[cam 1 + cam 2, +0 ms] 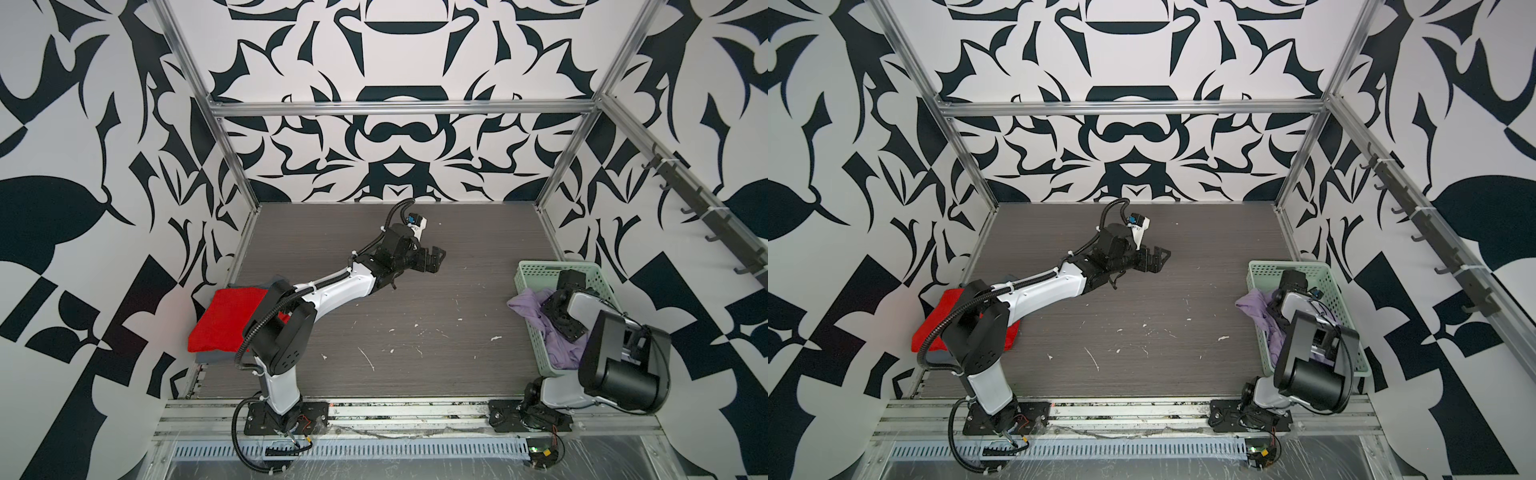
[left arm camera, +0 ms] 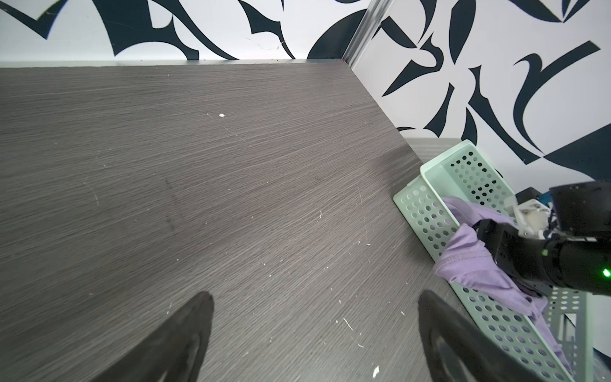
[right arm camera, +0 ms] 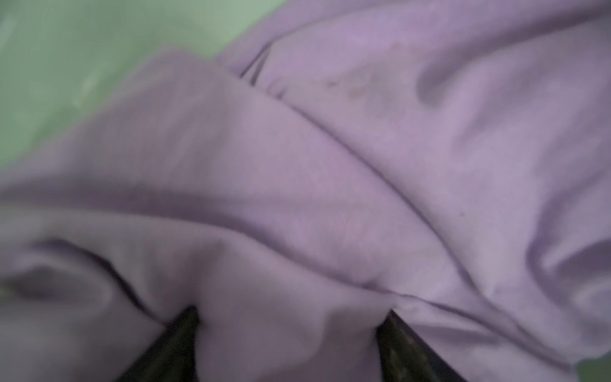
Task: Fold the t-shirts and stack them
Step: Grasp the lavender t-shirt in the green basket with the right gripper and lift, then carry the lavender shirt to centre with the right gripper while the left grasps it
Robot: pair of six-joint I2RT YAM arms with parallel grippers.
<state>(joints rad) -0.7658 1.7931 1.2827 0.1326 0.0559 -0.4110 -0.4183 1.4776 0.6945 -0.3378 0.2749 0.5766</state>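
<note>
Far to the left of the basket (image 1: pixel 540 272), across the table (image 1: pixel 415 316), the folded red shirt (image 1: pixel 224 320) lies on the grey-blue shirt (image 1: pixel 216 356); only the edges of the lower shirt show.

Left of the basket and well apart from it, my left gripper (image 1: pixel 434 257) hangs over bare table. Its jaws are spread wide and hold nothing.

The lavender shirt (image 1: pixel 525 305) lies crumpled inside the basket. One part of it drapes over the basket's left wall.

My right gripper (image 3: pixel 291 314) reaches down into the basket. Its fingertips (image 3: pixel 186 319) stand apart and press into the lavender cloth, with a fold bulging between them. I cannot tell whether they clamp that fold.
</note>
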